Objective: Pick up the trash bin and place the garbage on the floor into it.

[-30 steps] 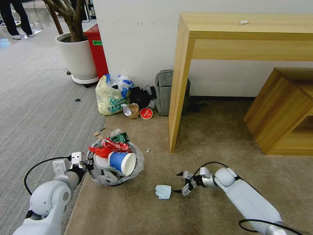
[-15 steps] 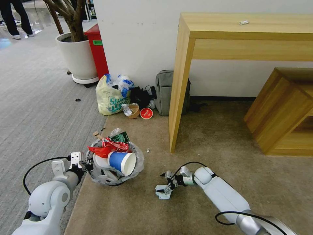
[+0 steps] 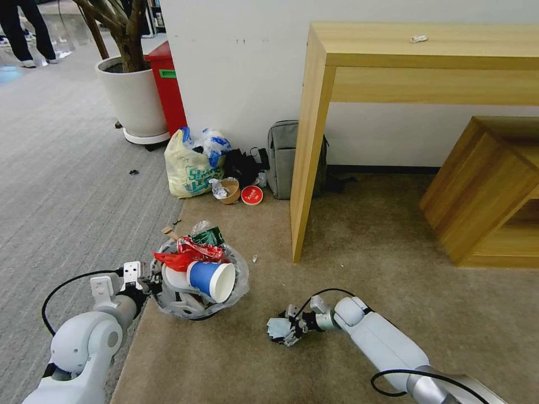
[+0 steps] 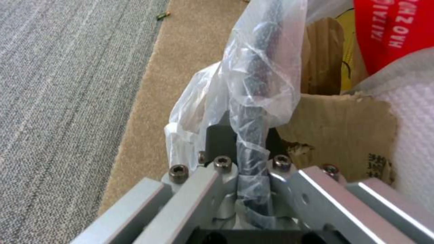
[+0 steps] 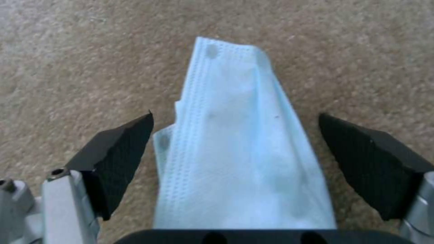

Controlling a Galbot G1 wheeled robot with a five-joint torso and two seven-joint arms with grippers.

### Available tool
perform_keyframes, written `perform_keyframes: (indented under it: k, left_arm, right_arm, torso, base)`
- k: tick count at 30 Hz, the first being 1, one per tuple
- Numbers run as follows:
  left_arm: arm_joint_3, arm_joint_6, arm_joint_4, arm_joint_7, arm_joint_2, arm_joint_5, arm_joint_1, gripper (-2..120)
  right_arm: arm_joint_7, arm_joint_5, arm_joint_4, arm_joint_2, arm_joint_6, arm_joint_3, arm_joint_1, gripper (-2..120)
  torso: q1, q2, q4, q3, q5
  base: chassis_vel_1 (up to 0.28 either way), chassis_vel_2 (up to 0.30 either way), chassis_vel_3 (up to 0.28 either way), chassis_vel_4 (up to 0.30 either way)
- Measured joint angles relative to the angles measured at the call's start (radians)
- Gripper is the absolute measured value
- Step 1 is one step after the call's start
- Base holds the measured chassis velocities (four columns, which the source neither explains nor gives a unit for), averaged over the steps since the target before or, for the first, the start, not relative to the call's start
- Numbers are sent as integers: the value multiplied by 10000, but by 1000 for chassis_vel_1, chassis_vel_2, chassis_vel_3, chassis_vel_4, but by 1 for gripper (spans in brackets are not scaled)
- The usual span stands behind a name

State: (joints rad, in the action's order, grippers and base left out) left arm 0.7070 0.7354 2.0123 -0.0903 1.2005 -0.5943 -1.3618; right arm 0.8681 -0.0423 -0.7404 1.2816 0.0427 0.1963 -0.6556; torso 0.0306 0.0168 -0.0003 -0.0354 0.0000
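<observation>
The trash bin [image 3: 171, 307], black and lined with a crinkly clear bag, stands on the beige floor [image 3: 236, 359] heaped with garbage: a blue cup [image 3: 210, 279], red wrappers [image 3: 185, 253] and cardboard [image 4: 334, 125]. My left gripper [image 3: 147, 280] is shut on the bin's bagged rim [image 4: 253, 84]; in its wrist view the left gripper [image 4: 246, 135] clamps that rim. A light blue face mask [image 3: 275, 327] lies flat on the carpet. My right gripper [image 3: 283, 331] is low over it and open. In the right wrist view the mask [image 5: 239, 145] lies between the black fingers [image 5: 122, 149] of the right gripper [image 5: 235, 116], untouched.
A wooden table leg [image 3: 306, 157] stands just beyond the mask, a wooden cabinet [image 3: 483, 191] at the right. By the wall sit a tied yellowish bag [image 3: 188, 165], brown bowl [image 3: 229, 191], red lid [image 3: 252, 195] and grey backpack [image 3: 281, 157]. Grey ribbed carpet [image 3: 67, 196] lies to the left.
My right gripper has moved left and down from beside the mask to straddling it, fingers still apart. The left gripper and the bin have stayed put.
</observation>
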Motion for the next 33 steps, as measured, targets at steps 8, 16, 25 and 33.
perform_keyframes:
  k: [8,16,25,33]
  left_arm:
    - [0,0,52,20,37,-2,-35,0]
    - [-10,0,75,61,61,17,-91,0]
    - [-75,0,49,82,119,76,-57,0]
    - [-85,0,27,167,152,151,-48,0]
  right_arm:
    - [49,64,603,208,209,-146,190,89]
    - [-69,182,683,240,264,-284,203,58]
    - [-284,271,360,112,348,-300,28,30]
    - [-581,214,18,-29,293,-370,-255,1]
  torso:
    - [-1,4,-3,2,-5]
    - [-2,4,-3,3,-4]
    - [0,0,7,0,3]
    - [1,-1,7,-2,8]
  base:
    - [0,0,0,0]
    - [0,0,0,0]
    - [0,0,0,0]
    - [0,0,0,0]
